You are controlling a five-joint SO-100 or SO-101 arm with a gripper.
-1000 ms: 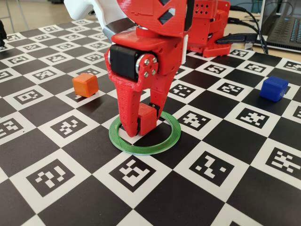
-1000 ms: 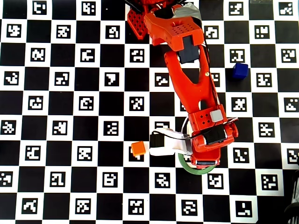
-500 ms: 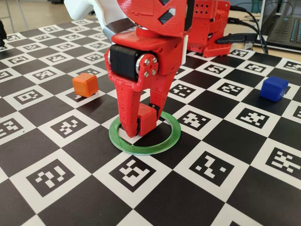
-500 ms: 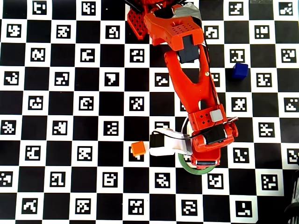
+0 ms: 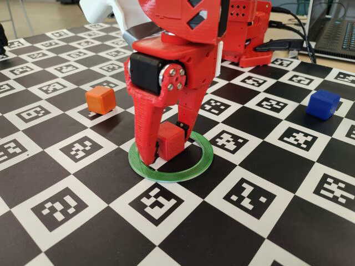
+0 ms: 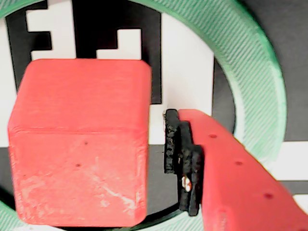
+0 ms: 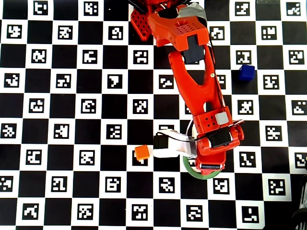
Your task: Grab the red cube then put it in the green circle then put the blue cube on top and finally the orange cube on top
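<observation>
Red cube (image 5: 170, 140) sits inside green circle (image 5: 171, 157) on the checkered marker board (image 5: 244, 194), w/ gripper (image 5: 165, 147) straddling it. Jaws spread; wrist view shows a gap btwn cube (image 6: 79, 142) & padded finger (image 6: 183, 161). Farther back: orange cube (image 5: 100, 100) at left, blue cube (image 5: 323, 104) at right, both well apart from ring.

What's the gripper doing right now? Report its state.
Gripper: open, a gap shows between its pad and the red cube, which sits inside the green circle.
</observation>
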